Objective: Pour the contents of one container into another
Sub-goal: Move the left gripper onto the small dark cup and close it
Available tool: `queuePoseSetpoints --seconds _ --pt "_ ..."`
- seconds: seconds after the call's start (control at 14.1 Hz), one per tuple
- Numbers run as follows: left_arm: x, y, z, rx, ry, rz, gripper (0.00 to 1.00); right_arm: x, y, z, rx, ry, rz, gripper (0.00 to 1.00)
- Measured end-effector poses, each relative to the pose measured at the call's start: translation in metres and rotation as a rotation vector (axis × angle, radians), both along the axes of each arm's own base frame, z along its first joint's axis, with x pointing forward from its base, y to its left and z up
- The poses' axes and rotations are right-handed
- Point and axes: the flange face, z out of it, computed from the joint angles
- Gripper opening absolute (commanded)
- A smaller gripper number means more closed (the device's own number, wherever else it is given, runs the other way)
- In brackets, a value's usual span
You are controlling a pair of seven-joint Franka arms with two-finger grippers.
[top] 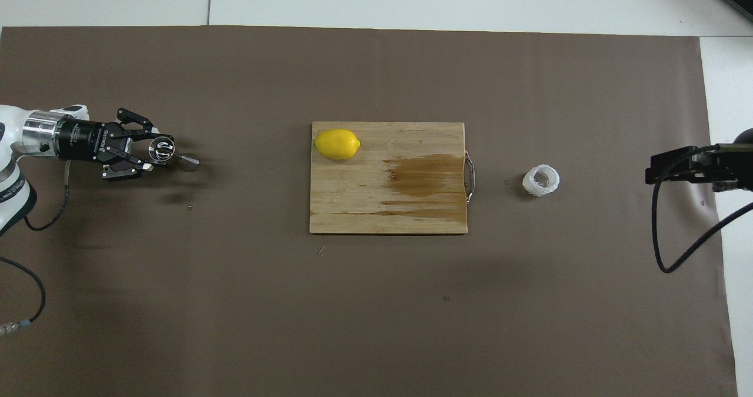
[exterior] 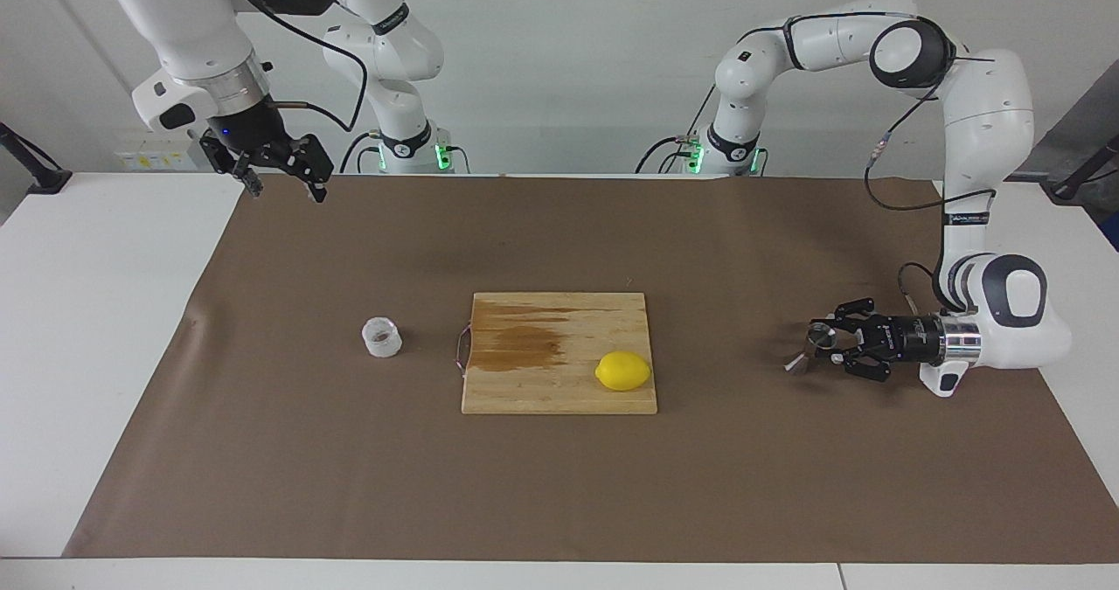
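Two white, rounded arm bodies with black joint bands are shown; black linkage grippers are mounted on silver wrist rings, black cables are looped alongside, and green base lights are lit.

left pincer (exterior: 820, 348) grips jigger (exterior: 811, 346) (low) | cup (exterior: 382, 336) beside board (exterior: 559, 354)

The facing view looks from high across the table toward both robot bases. The overhead view looks steeply down from above the robots' end. Both stand well back and share the cutting board (exterior: 559, 352) (top: 388, 177) at centre, turned half a turn between them.
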Motion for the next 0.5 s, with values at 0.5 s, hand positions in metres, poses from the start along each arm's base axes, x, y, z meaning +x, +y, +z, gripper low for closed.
queuePoseSetpoints --seconds 0.5 --pt "0.0 0.0 -0.0002 0.0 0.0 0.0 0.0 0.0 0.0 0.0 0.0 0.0 0.0 1.0"
